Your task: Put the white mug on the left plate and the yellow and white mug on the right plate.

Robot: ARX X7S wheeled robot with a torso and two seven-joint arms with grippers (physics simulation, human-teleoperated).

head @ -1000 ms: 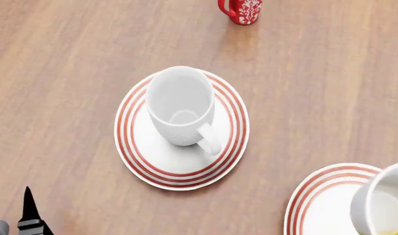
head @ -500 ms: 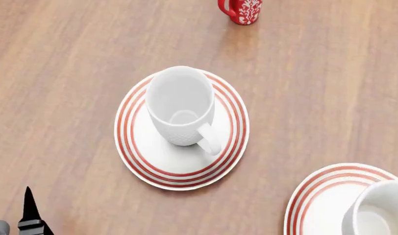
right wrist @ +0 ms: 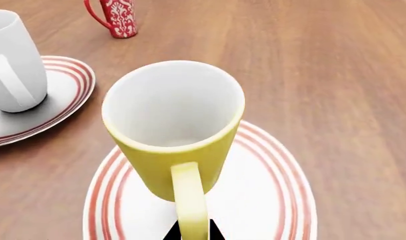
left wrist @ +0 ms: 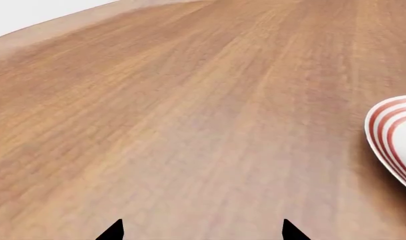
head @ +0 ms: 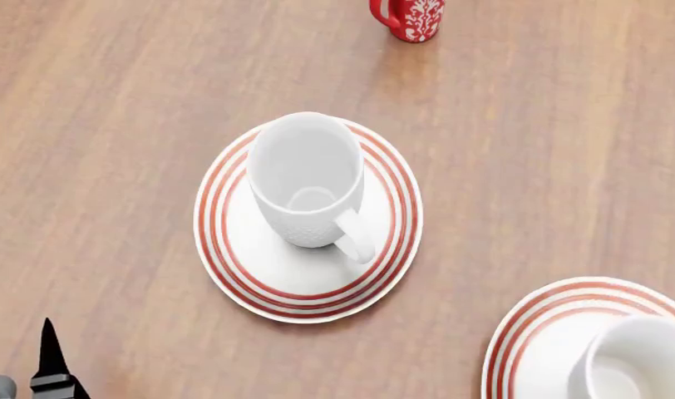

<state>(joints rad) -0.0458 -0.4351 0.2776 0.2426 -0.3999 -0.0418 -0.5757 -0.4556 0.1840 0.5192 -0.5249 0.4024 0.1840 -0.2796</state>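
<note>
Over the right plate point(right wrist: 270, 200) our right fingers point(right wrist: 191, 232) pinch the yellow and white mug point(right wrist: 176, 130) by its handle; our left fingers point(left wrist: 201, 231) are spread, empty.

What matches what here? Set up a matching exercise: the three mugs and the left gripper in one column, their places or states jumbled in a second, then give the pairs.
Things:
1. white mug
2. yellow and white mug
3. red mug
4. left gripper

Places or states:
A. on the bare wooden table, far side
B. over the right plate
C. over bare wood, holding nothing
D. on the left plate

Pairs: 1-D, 2-B, 3-A, 4-C
</note>
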